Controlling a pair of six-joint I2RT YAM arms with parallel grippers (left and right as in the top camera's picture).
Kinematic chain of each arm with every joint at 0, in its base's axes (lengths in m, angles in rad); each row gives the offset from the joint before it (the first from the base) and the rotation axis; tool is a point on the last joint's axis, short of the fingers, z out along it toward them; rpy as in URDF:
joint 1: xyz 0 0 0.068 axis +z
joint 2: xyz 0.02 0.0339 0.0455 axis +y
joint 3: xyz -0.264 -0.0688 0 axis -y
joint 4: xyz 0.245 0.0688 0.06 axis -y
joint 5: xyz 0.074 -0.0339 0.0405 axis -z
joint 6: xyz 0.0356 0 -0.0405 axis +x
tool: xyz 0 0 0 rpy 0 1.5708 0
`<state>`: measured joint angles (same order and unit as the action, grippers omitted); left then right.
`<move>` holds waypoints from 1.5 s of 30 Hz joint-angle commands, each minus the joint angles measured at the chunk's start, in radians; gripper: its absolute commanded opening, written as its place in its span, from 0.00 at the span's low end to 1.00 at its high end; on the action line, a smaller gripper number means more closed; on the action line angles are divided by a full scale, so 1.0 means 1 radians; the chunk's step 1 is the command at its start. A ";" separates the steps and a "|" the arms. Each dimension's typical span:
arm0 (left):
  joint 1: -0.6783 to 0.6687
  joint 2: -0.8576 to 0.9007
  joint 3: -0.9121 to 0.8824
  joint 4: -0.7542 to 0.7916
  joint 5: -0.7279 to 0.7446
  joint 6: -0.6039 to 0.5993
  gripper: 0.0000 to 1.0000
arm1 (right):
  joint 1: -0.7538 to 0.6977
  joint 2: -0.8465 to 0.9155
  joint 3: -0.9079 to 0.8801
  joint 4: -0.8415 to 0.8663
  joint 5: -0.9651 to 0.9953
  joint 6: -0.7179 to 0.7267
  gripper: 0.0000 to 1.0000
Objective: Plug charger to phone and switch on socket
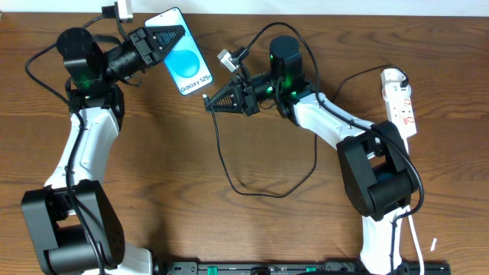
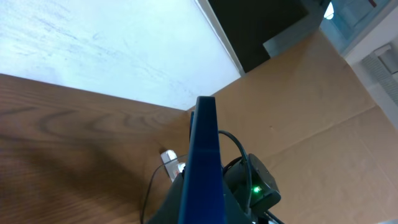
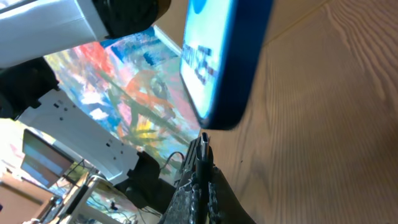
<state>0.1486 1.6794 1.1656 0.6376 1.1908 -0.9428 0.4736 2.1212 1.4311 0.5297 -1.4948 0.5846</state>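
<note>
Wooden worktop (image 1: 153,176) is filling the overhead view, with both arm bases sitting at its near edge. The left arm (image 1: 76,149) is spanning from the near left corner up toward the far left corner. The right arm (image 1: 328,122) is spanning from the near right side toward the middle of the far edge. The charger (image 1: 226,169) is lying in a wide black loop on the wood around the centre, one end rising to the right arm's fingers. The socket (image 1: 401,103) is lying flat close to the right edge, near the far right corner and well apart from both pincers. Red marks are showing on its face, but the switch position is not readable. The phone (image 1: 183,55) is sitting near the far edge, left of centre, with its screen facing the overhead camera and its "Galaxy S25" end pointing toward the centre. At the phone's far end the left gripper (image 1: 173,35) is clamping it. In the left wrist view the phone (image 2: 202,155) is showing edge-on, running straight out from the fingers. Below it the right gripper (image 1: 208,101) is pinching narrow on the charger's connector tip (image 3: 203,142), which is sticking out past the fingertips. The tip is sitting just beside the phone's lower edge; contact: cannot tell.
</note>
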 commanded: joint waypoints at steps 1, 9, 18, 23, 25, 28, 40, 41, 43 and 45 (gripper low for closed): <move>0.002 -0.019 0.015 0.015 0.002 -0.004 0.07 | 0.008 0.005 0.008 0.013 -0.050 0.002 0.01; 0.002 -0.019 0.015 0.015 0.014 0.006 0.08 | 0.013 0.005 0.008 0.034 -0.060 0.003 0.01; 0.002 -0.018 0.015 0.006 0.036 0.033 0.07 | 0.013 0.005 0.008 0.040 -0.064 0.006 0.01; -0.005 -0.018 0.015 -0.046 0.036 0.063 0.07 | 0.014 0.005 0.008 0.055 -0.064 0.006 0.01; -0.004 -0.018 0.015 -0.072 0.036 0.086 0.07 | 0.017 0.005 0.008 0.055 -0.064 0.006 0.01; -0.004 -0.018 0.015 -0.080 0.036 0.089 0.07 | 0.021 0.005 0.008 0.056 -0.061 0.006 0.01; -0.021 -0.018 0.015 -0.079 0.036 0.077 0.08 | 0.021 0.005 0.008 0.058 -0.030 0.018 0.01; -0.021 -0.018 0.015 -0.079 0.036 0.075 0.07 | 0.021 0.005 0.008 0.058 -0.025 0.025 0.01; -0.021 -0.018 0.015 -0.079 0.036 0.060 0.07 | 0.019 0.005 0.008 0.058 -0.013 0.031 0.01; -0.021 -0.018 0.015 -0.079 0.036 0.050 0.07 | 0.018 0.005 0.008 0.058 0.001 0.040 0.01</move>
<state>0.1280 1.6794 1.1656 0.5495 1.2060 -0.8787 0.4885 2.1212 1.4311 0.5854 -1.5230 0.5999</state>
